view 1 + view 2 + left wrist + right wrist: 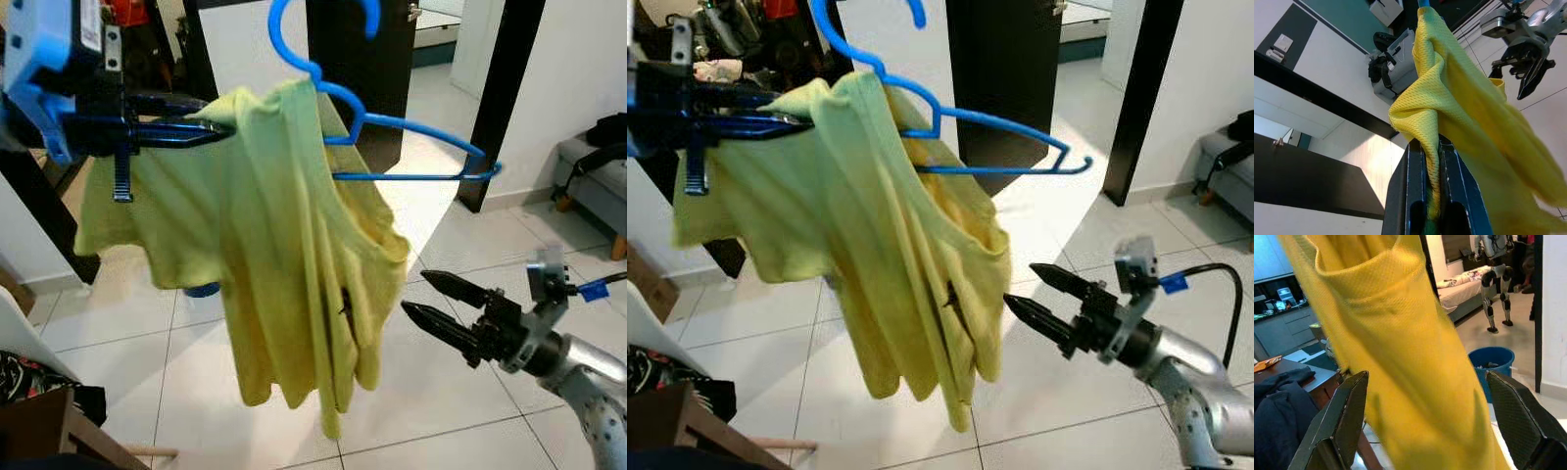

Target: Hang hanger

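1. in the upper left of the frame, the left gripper (211,129) is clamped tight on the shirt (284,255) and the hanger (392,132) beneath it.
2. the blue hanger stretches toward the upper right, its hook at the top edge.
3. at lower right, the right gripper (423,296) is spread wide, holding nothing, tips just beside the shirt's hanging edge.
4. white tiled floor (470,245) lies below.
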Robot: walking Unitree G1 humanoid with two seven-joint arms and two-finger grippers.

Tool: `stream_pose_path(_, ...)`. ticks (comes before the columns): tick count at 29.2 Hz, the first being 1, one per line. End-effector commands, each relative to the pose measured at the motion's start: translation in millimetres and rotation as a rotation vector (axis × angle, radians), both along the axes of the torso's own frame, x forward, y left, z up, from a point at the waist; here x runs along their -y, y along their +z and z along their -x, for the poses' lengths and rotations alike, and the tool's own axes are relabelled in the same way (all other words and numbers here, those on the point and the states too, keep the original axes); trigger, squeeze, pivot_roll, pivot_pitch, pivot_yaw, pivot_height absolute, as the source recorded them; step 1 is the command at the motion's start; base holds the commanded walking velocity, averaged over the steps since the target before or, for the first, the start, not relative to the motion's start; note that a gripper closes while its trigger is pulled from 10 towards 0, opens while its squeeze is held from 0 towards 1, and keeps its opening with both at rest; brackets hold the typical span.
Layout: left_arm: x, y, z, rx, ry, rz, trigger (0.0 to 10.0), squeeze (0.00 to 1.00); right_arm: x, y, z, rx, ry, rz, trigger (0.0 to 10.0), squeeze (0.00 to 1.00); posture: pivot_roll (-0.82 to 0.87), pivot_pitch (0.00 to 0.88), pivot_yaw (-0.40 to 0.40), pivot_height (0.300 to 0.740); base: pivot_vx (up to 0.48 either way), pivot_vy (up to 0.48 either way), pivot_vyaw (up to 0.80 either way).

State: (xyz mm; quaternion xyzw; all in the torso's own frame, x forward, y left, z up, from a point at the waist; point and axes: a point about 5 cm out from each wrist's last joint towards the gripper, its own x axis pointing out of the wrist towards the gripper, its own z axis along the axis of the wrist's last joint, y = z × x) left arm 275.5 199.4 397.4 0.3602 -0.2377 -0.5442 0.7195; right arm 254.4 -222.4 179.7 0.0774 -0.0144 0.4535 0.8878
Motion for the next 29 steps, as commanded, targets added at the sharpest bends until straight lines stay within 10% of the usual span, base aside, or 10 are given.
stream_pose_path(1,-0.6,3,0.2,0.015,-0.009,0.014,10.0,0.0,-7.5,1,-4.3,0.014,0.018,0.001,10.0,0.0,-0.06,0.0,0.101,0.74,0.0,0.0,0.0)
stream_pose_path(10,4.5,2,0.9,0.01,-0.041,0.017,10.0,0.0,-30.0,14,-13.1,0.072,0.101,-0.013,10.0,0.0,-0.06,0.0,0.104,0.74,0.0,0.0,0.0)
stream_pose_path(11,4.9,2,1.5,0.009,-0.045,0.017,10.0,0.0,-30.8,16,-13.6,0.08,0.107,-0.021,1.5,0.0,-0.05,0.0,0.105,0.74,0.0,0.0,0.0)
stream_pose_path(12,5.3,3,1.9,0.008,-0.048,0.017,10.0,0.0,-30.9,17,-13.3,0.081,0.118,-0.029,0.0,0.0,-0.05,0.0,0.102,0.74,0.0,0.0,0.0)
stream_pose_path(29,-4.5,5,5.2,0.007,-0.029,0.015,10.0,0.0,-15.8,19,-11.8,0.08,0.083,-0.008,0.0,0.0,-0.06,0.0,0.099,0.74,0.0,0.0,0.0)
